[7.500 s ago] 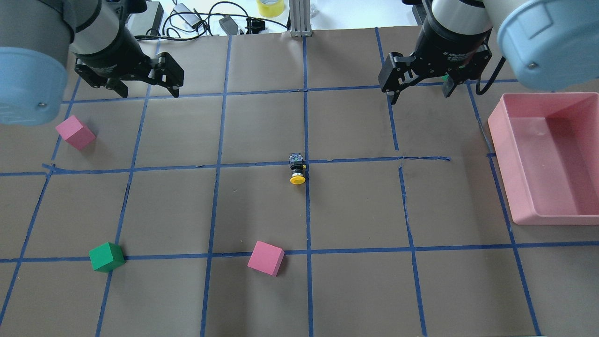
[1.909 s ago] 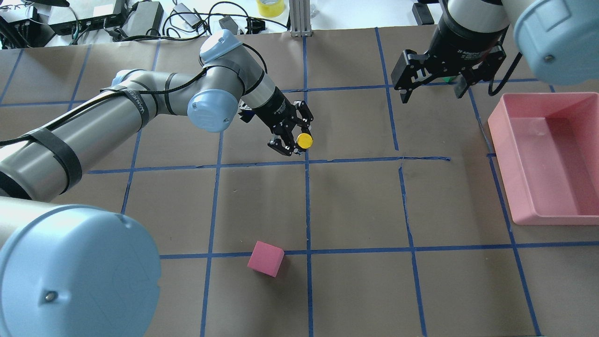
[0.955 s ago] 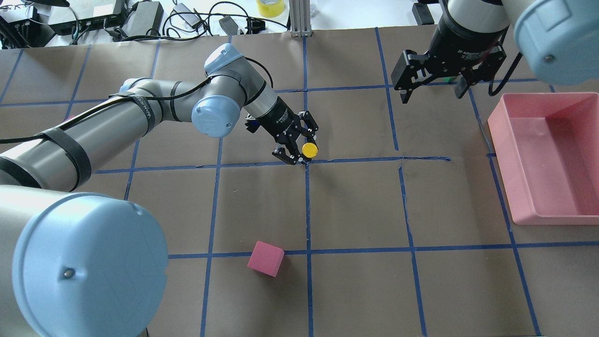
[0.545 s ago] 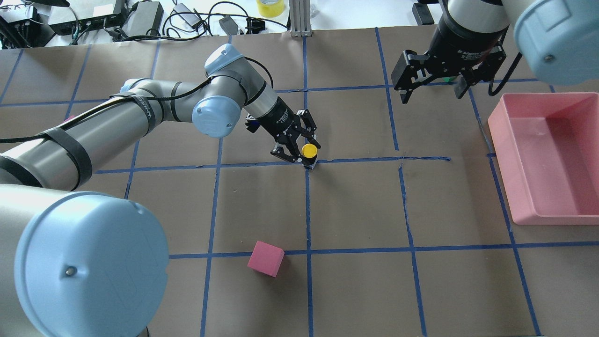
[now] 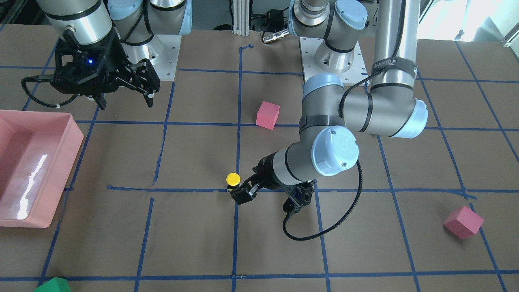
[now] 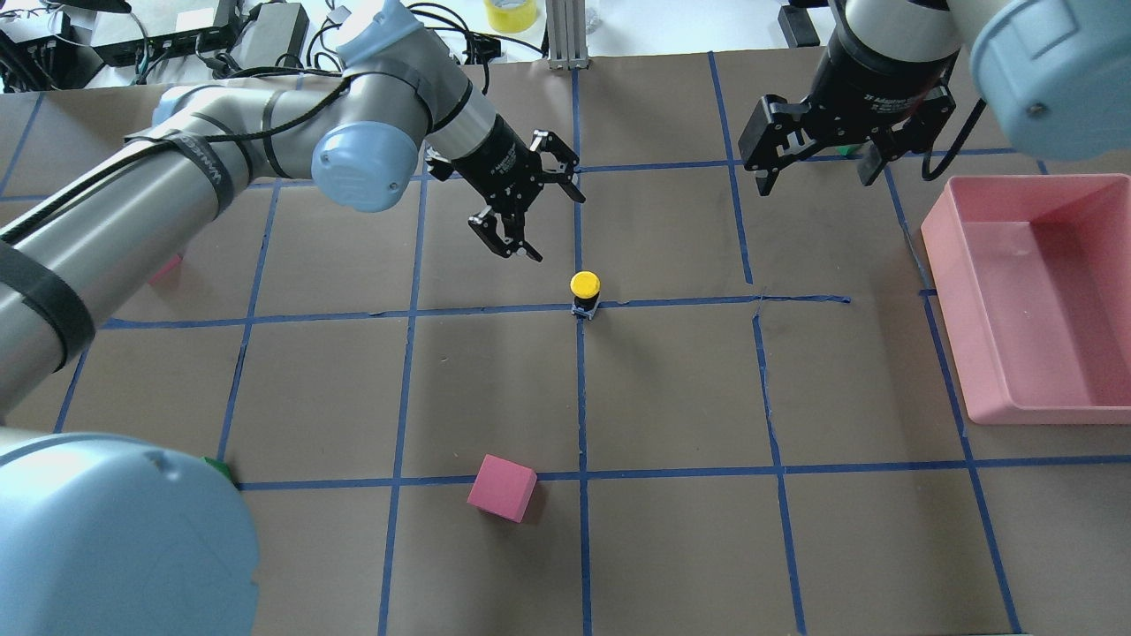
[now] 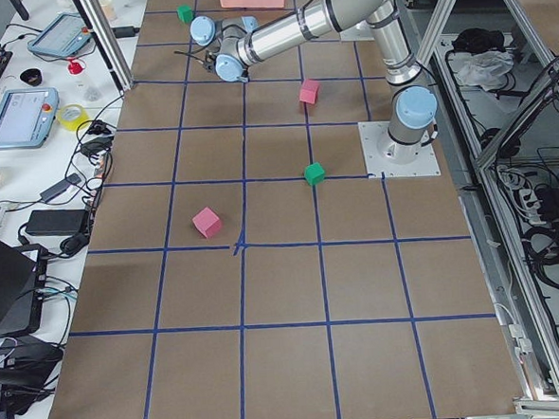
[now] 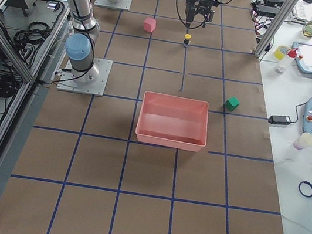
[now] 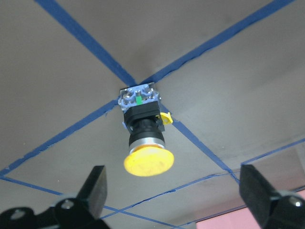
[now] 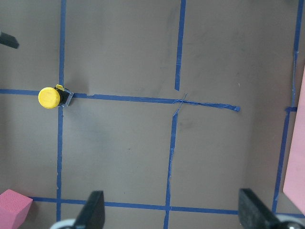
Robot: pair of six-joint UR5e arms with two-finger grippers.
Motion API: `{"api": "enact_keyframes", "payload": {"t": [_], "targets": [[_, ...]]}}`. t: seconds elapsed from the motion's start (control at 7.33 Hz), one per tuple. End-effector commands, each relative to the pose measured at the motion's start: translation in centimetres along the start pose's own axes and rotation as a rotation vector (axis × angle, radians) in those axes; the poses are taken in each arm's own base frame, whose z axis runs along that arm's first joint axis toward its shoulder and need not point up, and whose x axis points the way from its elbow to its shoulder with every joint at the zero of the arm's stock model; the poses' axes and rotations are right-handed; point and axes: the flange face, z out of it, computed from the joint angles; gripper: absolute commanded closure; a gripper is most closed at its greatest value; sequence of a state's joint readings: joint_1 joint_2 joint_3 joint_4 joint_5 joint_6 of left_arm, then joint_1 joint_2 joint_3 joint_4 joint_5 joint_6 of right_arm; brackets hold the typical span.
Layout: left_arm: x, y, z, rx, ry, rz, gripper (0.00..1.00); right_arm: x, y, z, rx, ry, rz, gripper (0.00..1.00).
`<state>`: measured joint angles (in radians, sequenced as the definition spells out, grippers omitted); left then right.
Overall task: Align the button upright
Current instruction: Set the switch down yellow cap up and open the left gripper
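Observation:
The button (image 6: 585, 291) stands upright on a blue tape crossing mid-table, yellow cap on top, black body and silvery base below. It also shows in the front view (image 5: 233, 178), the left wrist view (image 9: 143, 138) and the right wrist view (image 10: 50, 97). My left gripper (image 6: 557, 228) is open and empty, raised above and behind the button, apart from it. Its fingers (image 9: 93, 191) frame the button from a distance. My right gripper (image 6: 813, 181) is open and empty at the far right, well away from the button.
A pink tray (image 6: 1043, 411) lies at the right edge. A pink foam cube (image 6: 502, 488) sits near the front centre. Another pink cube (image 5: 463, 222) and a green cube (image 5: 50, 285) lie on my left side. Cables and boxes line the far table edge.
My left gripper has opened, let go of the button, and drawn back up and to the left. The button now stands alone on the tape crossing. The right arm has not moved.

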<state>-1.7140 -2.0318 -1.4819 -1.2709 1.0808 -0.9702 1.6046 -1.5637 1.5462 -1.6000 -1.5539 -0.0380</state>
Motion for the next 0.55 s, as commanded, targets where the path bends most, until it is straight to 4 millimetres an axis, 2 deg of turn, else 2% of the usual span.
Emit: {"api": "enact_keyframes", "payload": {"t": [0.0, 0.41], "targets": [[-1.8, 3.9, -10.6, 0.157, -0.042, 0.076, 0.0, 0.0, 0.0, 0.0, 0.001, 0.0, 0.003, 0.0], [-7.1, 9.8, -19.4, 0.348, -0.199, 0.496, 0.0, -0.1, 0.1, -0.2, 0.005, 0.0, 0.006, 0.0]]}}
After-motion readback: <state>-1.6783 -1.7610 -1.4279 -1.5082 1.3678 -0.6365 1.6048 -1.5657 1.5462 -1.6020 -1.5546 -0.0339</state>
